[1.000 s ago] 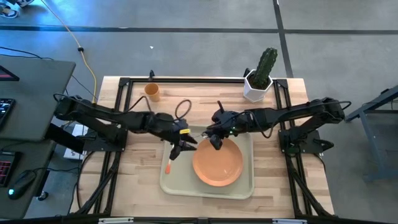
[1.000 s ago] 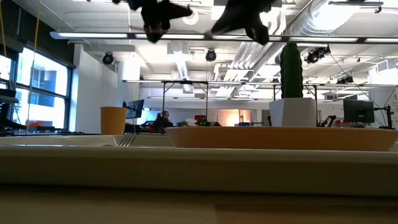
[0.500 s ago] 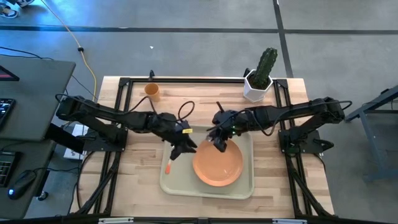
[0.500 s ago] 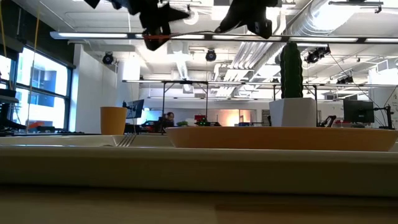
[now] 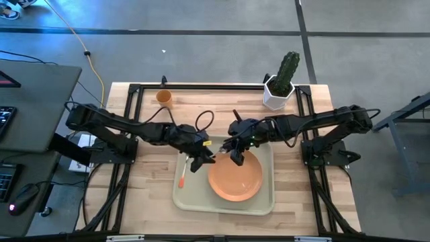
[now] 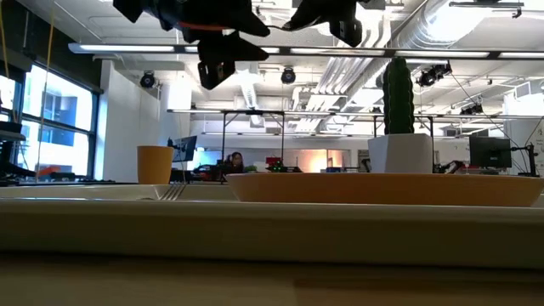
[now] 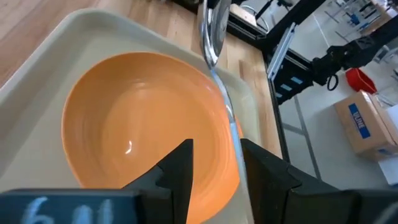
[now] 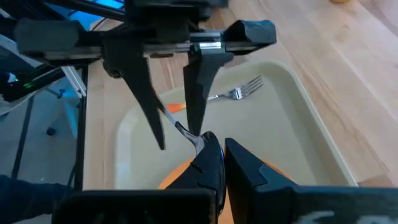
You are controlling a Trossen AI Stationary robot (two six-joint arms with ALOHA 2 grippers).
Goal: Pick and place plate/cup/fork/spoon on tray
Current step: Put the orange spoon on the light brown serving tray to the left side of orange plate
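While our right gripper (image 8: 219,163) pinches the spoon (image 7: 214,56) by its metal bowl above the tray (image 5: 190,199), beside the plate (image 5: 235,178), our left gripper (image 8: 175,109) hangs with fingers parted around the spoon's handle; the fork (image 8: 239,93) lies on the tray, the cup (image 5: 164,98) well apart on the tabletop (image 5: 299,198).

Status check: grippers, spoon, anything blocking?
Right gripper shut on the spoon bowl, above the tray. Left gripper open, straddling its handle. Plate and fork on tray; cup on the table. Nothing blocking.
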